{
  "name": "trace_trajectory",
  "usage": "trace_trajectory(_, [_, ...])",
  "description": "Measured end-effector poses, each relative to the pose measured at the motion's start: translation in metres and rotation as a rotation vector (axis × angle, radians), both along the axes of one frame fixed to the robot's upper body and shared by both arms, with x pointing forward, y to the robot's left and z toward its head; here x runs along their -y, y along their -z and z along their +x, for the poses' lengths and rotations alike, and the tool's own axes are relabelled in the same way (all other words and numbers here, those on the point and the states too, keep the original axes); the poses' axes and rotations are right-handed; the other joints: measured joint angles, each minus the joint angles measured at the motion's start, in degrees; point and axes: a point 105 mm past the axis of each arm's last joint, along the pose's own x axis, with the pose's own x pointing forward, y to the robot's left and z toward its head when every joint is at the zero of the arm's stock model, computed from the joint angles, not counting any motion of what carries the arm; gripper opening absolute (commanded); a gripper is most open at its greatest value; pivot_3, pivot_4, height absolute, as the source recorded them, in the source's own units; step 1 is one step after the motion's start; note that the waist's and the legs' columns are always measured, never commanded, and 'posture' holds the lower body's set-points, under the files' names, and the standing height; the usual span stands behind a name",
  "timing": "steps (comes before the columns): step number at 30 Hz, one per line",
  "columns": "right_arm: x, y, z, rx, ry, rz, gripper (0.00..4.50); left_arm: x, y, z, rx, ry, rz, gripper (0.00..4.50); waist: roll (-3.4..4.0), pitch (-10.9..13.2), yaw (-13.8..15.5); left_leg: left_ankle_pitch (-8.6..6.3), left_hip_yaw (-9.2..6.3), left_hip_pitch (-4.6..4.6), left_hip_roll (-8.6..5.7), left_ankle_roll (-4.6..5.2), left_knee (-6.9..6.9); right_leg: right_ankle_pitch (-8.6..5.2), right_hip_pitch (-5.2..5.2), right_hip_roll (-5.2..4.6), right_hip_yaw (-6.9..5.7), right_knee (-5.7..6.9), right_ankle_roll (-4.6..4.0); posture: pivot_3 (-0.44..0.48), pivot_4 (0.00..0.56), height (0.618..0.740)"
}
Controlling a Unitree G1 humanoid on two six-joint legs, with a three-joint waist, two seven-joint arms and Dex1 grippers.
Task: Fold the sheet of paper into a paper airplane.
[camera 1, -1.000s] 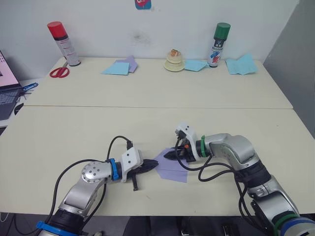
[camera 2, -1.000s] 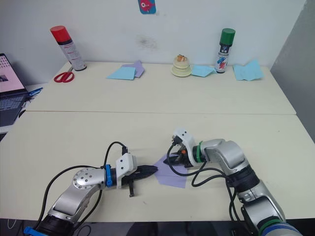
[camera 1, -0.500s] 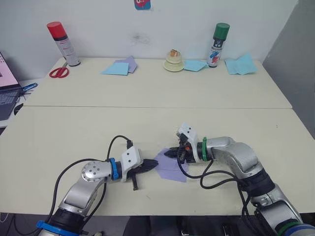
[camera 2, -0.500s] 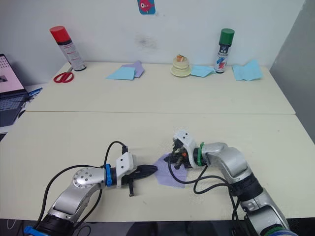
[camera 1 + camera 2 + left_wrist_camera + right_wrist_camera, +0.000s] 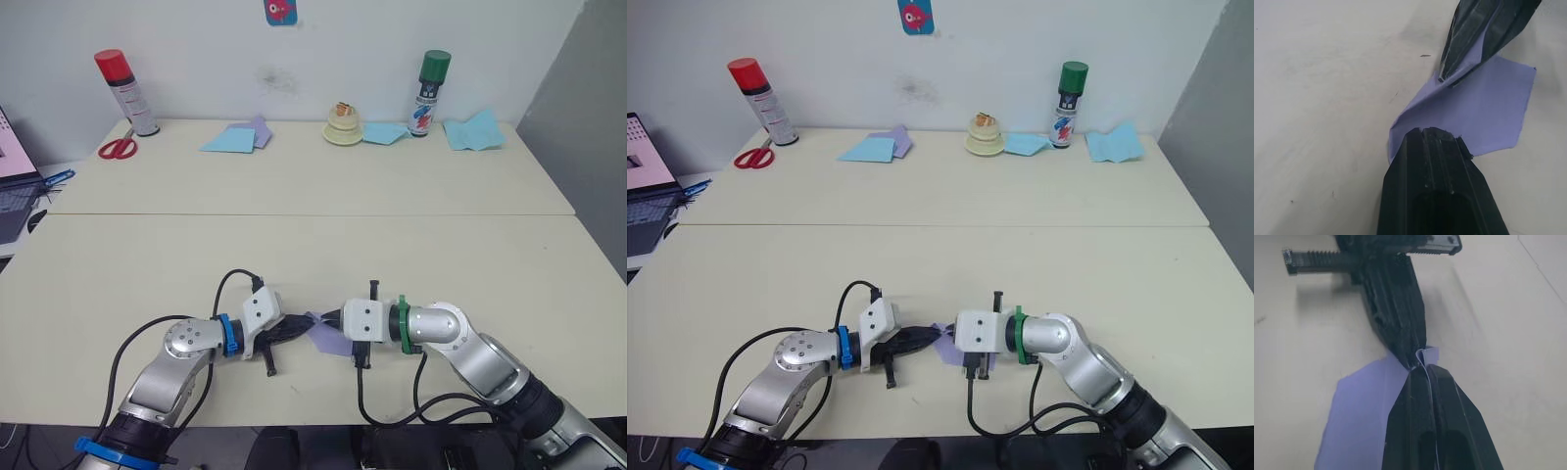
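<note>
The sheet of paper (image 5: 326,336) is lavender, creased and partly lifted off the near table between my two grippers. My left gripper (image 5: 297,330) is shut, its tip pinching the paper's left corner (image 5: 1400,132). My right gripper (image 5: 333,320) faces it almost tip to tip and is shut on the paper's raised edge (image 5: 1428,355). In the right wrist view a thin strip of paper runs between my own fingers (image 5: 1442,396), and the rest of the sheet (image 5: 1359,416) hangs down to the table.
Along the far wall stand a red spray can (image 5: 125,90), red scissors (image 5: 118,147), light blue papers (image 5: 232,137), a small cream stack (image 5: 342,125), a green spray can (image 5: 427,93) and more blue paper (image 5: 474,130). A laptop (image 5: 15,186) sits at the left edge.
My right arm has swung left and lower with its wrist turned, and its gripper now pinches the paper next to the left gripper's tip. The sheet has lifted and bunched. The left gripper stayed put.
</note>
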Motion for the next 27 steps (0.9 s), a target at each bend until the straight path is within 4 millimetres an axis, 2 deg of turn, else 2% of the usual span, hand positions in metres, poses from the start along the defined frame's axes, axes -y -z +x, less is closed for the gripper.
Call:
trace_trajectory(3, [0.001,0.007,-0.004,0.045,-0.034,-0.027,0.04,0.000,0.001,0.000,-0.005,-0.002,0.000,0.00,-0.01,0.00,0.00,0.00,0.02,0.31,0.01,0.00,-0.06,-0.10,0.28,0.00,0.03,0.00,-0.17,0.000,0.150,0.725])
trace_trajectory(9, [0.001,0.015,-0.007,0.064,-0.046,-0.044,0.04,-0.001,0.003,-0.002,-0.018,-0.008,0.001,0.00,-0.02,-0.04,-0.01,0.00,0.02,0.39,0.03,0.00,-0.07,-0.13,0.34,0.00,0.02,0.00,-0.23,0.000,0.150,0.725])
trace_trajectory(27, [-0.007,0.027,-0.015,-0.004,-0.018,-0.021,0.04,-0.018,0.001,-0.010,-0.036,-0.029,0.026,0.00,-0.11,-0.12,-0.93,0.00,0.03,0.50,0.06,-0.01,-0.61,-0.15,0.25,0.05,-0.01,0.00,-0.25,0.000,0.150,0.725])
